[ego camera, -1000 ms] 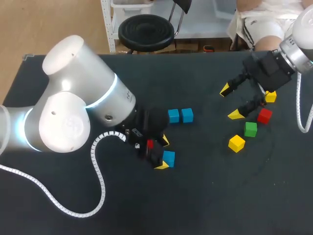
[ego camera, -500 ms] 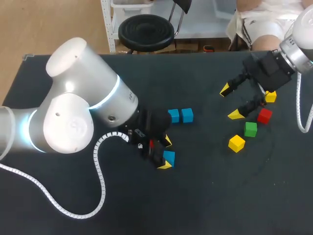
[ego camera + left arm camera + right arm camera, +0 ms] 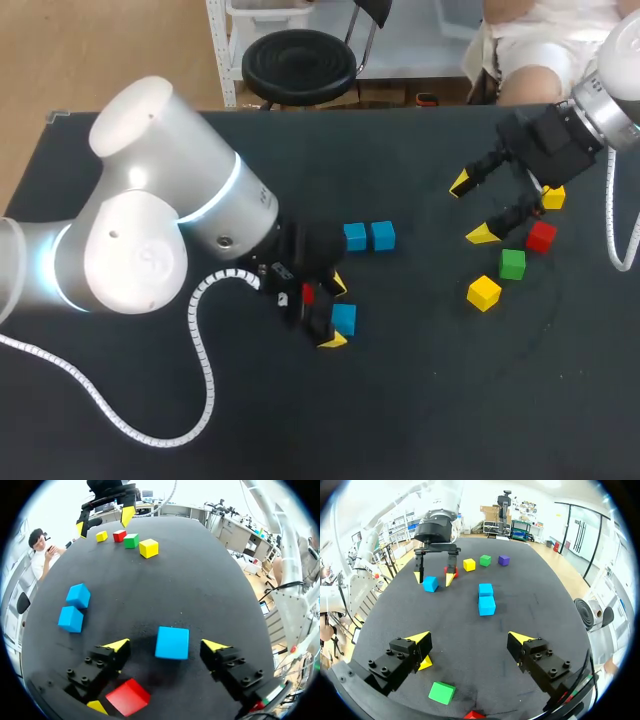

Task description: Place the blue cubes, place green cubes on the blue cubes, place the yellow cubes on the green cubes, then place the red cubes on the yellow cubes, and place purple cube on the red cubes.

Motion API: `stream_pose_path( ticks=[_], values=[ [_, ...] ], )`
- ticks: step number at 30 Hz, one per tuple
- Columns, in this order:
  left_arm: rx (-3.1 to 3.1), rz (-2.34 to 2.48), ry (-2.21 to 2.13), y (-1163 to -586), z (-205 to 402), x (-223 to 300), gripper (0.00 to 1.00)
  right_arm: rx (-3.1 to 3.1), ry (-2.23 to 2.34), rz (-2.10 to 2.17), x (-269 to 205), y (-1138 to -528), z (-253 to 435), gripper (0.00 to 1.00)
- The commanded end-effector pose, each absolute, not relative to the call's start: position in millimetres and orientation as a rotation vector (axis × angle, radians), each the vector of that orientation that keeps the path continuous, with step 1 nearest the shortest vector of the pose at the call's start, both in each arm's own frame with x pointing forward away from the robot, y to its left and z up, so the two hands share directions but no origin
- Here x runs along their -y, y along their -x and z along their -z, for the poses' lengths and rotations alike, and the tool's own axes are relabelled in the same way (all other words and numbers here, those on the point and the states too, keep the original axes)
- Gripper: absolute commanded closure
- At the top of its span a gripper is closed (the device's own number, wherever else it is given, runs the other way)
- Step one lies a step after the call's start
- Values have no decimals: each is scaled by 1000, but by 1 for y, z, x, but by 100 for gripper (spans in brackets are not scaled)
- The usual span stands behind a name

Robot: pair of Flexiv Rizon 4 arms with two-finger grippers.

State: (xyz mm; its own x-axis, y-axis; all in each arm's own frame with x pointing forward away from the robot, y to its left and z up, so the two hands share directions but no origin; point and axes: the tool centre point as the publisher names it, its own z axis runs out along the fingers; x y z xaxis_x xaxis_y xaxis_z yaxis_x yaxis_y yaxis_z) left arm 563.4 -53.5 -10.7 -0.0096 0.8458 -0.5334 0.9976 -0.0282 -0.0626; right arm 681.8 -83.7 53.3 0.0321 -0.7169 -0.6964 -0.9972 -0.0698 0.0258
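**Both hands released, one blue cube framed**

The left hand is spread low over the table. A blue cube lies between its fingers with a gap on each side. A red cube lies under the hand, and a blue pair sits side by side ahead of it. The right hand hangs spread, with nothing between its fingers. A green cube and a yellow cube lie just beside it.

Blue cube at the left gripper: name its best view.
Left wrist view: the blue cube lies close, unhidden, between the tips of the left gripper. Head view: crowded against that gripper. Right wrist view: small, distant.
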Motion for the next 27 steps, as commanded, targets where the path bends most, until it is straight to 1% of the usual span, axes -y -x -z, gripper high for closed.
stream_pose_path(
  ticks=[1, 2, 4, 5, 6, 7, 10, 12, 15, 27],
  values=[
    [-1916, 623, -1933, -563, 11, 52, 8, -1730, 1837, -771, 84, -681, -53, 0],
    [-1915, 623, -1933, -563, 10, 52, 11, -1730, 1837, -771, 84, -681, -53, 0],
    [-1914, 623, -1933, -564, 10, 52, 11, -1730, 1837, -771, 84, -681, -53, 0],
    [-1913, 623, -1932, -564, 10, 52, 15, -1730, 1837, -771, 84, -681, -53, 0],
    [-1912, 624, -1932, -564, 10, 52, 21, -1730, 1837, -771, 84, -681, -53, 0],
    [-1912, 625, -1931, -564, 10, 52, 23, -1730, 1837, -771, 84, -681, -53, 0],
    [-1912, 627, -1928, -564, 9, 52, 24, -1730, 1837, -771, 84, -681, -53, 0],
    [-1912, 626, -1927, -564, 8, 52, 21, -1730, 1837, -771, 84, -681, -53, 0],
    [-1913, 627, -1924, -564, 8, 50, 20, -1730, 1837, -771, 84, -681, -53, 0],
    [-1910, 627, -1918, -564, 6, 50, 20, -1730, 1837, -771, 84, -681, -53, 0]
  ],
)
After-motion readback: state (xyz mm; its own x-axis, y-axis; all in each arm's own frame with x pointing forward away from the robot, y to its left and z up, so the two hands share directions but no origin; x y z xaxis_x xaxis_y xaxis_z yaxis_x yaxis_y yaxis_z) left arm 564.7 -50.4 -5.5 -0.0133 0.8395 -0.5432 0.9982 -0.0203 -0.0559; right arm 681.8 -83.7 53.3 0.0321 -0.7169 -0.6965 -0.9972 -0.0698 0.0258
